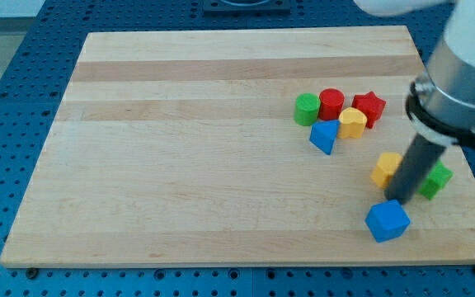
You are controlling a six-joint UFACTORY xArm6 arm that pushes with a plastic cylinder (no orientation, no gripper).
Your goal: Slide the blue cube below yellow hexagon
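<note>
The wooden board (221,148) filled most of the view, resting on a blue perforated table (7,99). Everything toward the view's left of my tip (399,200) was bare wood, a broad run of open room reaching to the board's left edge. Toward the view's right the board's edge lay near, and toward the view's bottom its front edge was close beneath the blocks there.

The arm carried no pincer, only the dark rod (412,172), so there was nothing wide, narrow or holding to report. No containers showed on the board.

The blue cube (387,220) sat just below my tip toward the view's bottom, touching it or very nearly so; I could not tell which. The yellow hexagon (386,168) lay just to the view's left of the rod, above the tip and directly above the blue cube, partly hidden by the rod. A green block (436,178), its shape unclear, showed just past the rod on the view's right.

Well above my tip and to the view's left stood a tight cluster: a blue block (324,135) with a pointed lower end, a yellow block (352,123), a red star (369,107), a red cylinder (331,103) and a green cylinder (307,109), each touching or just beside its neighbours.
</note>
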